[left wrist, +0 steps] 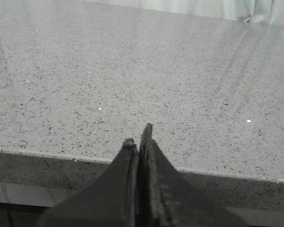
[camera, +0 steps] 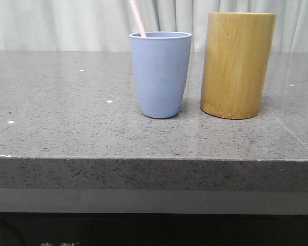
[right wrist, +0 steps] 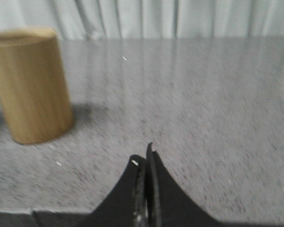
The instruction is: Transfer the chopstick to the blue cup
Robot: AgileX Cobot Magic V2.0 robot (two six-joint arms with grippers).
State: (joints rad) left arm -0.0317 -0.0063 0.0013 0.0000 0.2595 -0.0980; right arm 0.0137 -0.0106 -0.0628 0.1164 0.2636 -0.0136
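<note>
While the grey tabletop (camera: pixel 66 113) carried the bamboo holder (camera: pixel 237 64) just right of the blue cup (camera: pixel 160 74), the chopstick (camera: pixel 137 18) stood inside that cup, leaning up-left. Left gripper (left wrist: pixel 138 142) and right gripper (right wrist: pixel 144 158) had jaws together, empty.

I saw a tall yellow-brown bamboo holder (camera: pixel 238 64) standing upright on the speckled grey stone table (camera: pixel 66 118), toward its right side, with pale pleated curtains (camera: pixel 56 23) hanging behind the far edge.
</note>
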